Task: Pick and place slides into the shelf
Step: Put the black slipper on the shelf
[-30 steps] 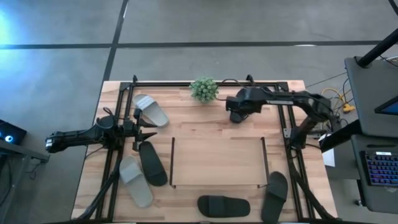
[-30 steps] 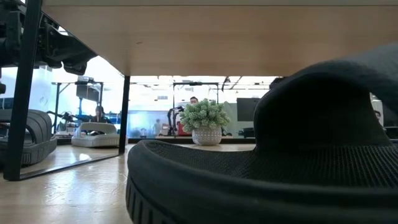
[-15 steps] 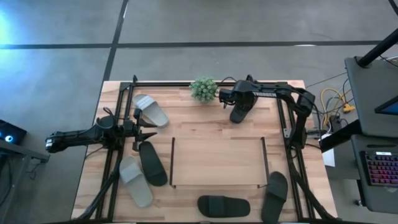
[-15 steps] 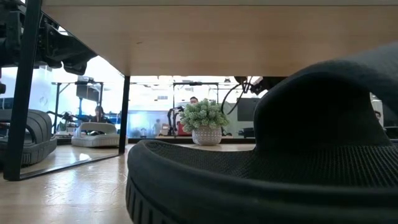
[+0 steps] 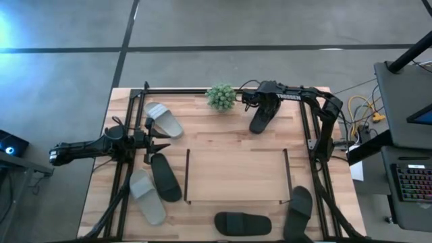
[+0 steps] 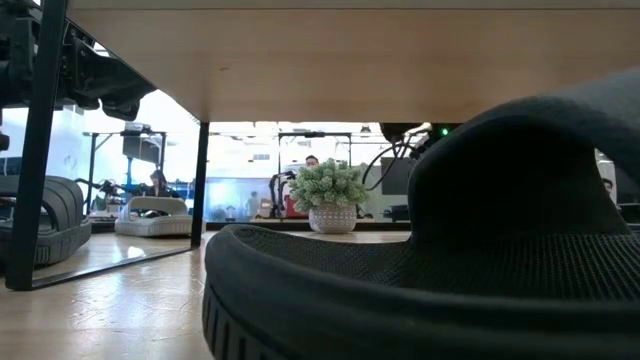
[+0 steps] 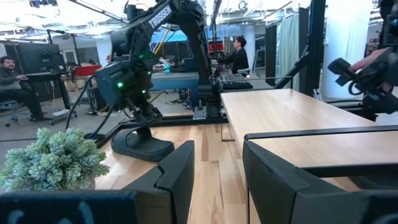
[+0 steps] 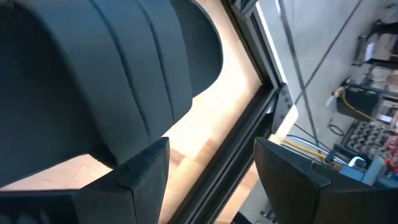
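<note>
High view: right gripper point(image 5: 259, 106) open above black slide point(image 5: 260, 120).

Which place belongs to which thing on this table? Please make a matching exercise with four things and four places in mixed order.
Things:
1. small green potted plant
2. low shelf with light wood top board
3. right gripper
4. left gripper

Places:
A. middle of the table
B. over a black rubber slide sandal at the far side
C. far edge of the table, standing upright
D. left side of the table, near a light grey rubber slide sandal

Pairs: 1-C, 2-A, 3-B, 4-D
</note>
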Robot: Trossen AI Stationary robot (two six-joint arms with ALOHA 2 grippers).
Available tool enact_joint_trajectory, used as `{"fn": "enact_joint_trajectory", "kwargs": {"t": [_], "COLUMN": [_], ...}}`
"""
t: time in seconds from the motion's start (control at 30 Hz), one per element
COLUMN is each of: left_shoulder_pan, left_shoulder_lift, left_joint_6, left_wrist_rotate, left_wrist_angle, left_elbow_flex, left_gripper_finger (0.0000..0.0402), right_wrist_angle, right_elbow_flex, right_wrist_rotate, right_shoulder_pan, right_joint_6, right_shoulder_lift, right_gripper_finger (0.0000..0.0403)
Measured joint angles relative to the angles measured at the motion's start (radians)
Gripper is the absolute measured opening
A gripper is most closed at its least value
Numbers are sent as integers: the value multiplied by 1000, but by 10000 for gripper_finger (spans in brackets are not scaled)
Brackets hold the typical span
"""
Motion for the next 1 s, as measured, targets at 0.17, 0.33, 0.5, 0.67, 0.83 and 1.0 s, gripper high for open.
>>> {"fn": "enact_joint_trajectory", "kwargs": {"t": [0.17, 0.33, 0.5, 0.67, 0.83, 1.0], "left_shoulder_pan": [0, 0, 0, 0, 0, 0], "left_shoulder_lift": [0, 0, 0, 0, 0, 0], "left_joint_6": [0, 0, 0, 0, 0, 0], "left_wrist_rotate": [0, 0, 0, 0, 0, 0], "left_wrist_angle": [0, 0, 0, 0, 0, 0], "left_elbow_flex": [0, 0, 0, 0, 0, 0], "left_gripper_finger": [123, 123, 123, 123, 123, 123], "right_wrist_angle": [33, 34, 30, 40, 68, 83], "right_elbow_flex": [0, 0, 3, 16, 37, 86], "right_wrist_rotate": [-29, -150, -242, -183, -180, -440], "right_shoulder_pan": [-44, -74, -80, -77, -77, -100], "right_joint_6": [-58, -75, -65, -72, -101, -36], "right_shoulder_lift": [0, 0, -2, -9, -51, -106], "right_gripper_finger": [226, 226, 226, 226, 226, 226]}}
